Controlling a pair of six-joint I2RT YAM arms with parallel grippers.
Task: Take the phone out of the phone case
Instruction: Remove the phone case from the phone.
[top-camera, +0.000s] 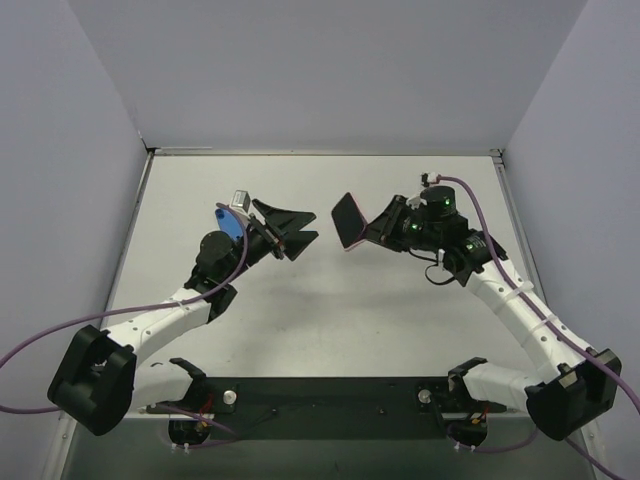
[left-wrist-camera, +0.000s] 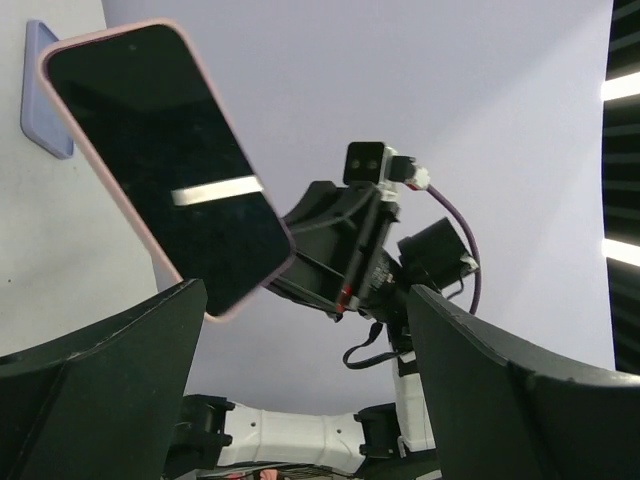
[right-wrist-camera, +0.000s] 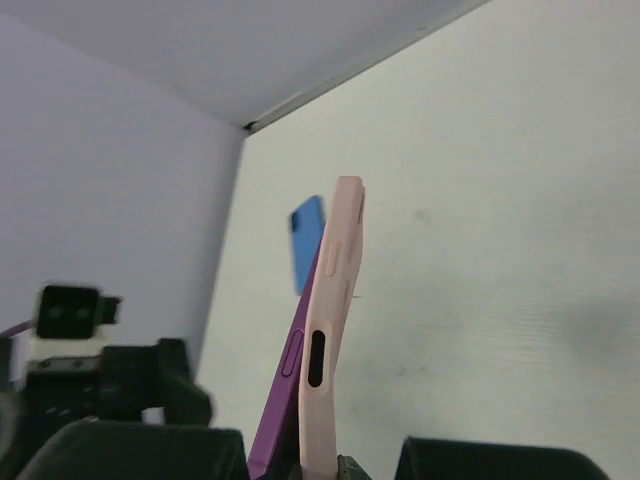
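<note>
facing the wide-open left gripper (top-camera: 300, 233), phone case (top-camera: 350, 221) sits just right of it, long axis tilted, clamped by right gripper (top-camera: 374, 228).

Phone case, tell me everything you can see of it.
The phone case is pale pink, looks soft and matte, with slot cutouts along one side edge. Its rim wraps the phone, whose screen is dark. It is held above the table, tilted, clamped at one end by the right gripper; nothing else touches it.
</note>
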